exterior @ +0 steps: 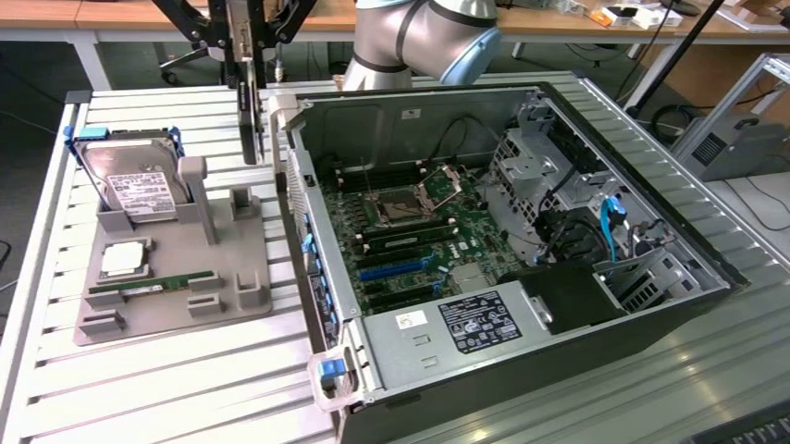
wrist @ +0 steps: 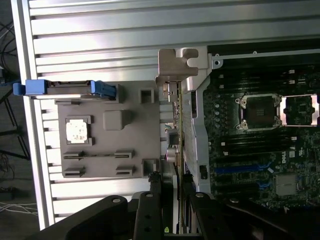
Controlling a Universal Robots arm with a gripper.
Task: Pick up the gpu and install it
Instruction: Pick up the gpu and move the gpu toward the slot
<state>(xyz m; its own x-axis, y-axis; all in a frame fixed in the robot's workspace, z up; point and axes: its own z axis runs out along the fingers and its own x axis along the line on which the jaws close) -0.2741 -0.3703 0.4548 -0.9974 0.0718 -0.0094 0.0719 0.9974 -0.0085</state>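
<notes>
Brushed-aluminium slats form the table in the exterior view. The arm, silver with a pale blue joint cap, comes in at the top edge, and its black gripper points straight down in the view's upper left, clenched on the gpu. The card hangs upright and edge-on, a thin dark strip, with its lower end near the wall of the open computer case and beside the grey moulded fixture. A hard drive with blue rails leans in that fixture; its white label is too small to read. So are the stickers on the power supply at lower centre. In the wrist view the gripper has its black fingers pressed on either side of the gpu. The card is seen along its edge, with its silvery notched bracket at the end away from the fingers. It lies between the fixture, where a square silvery processor sits, and the dark motherboard with its metal-framed socket.
</notes>
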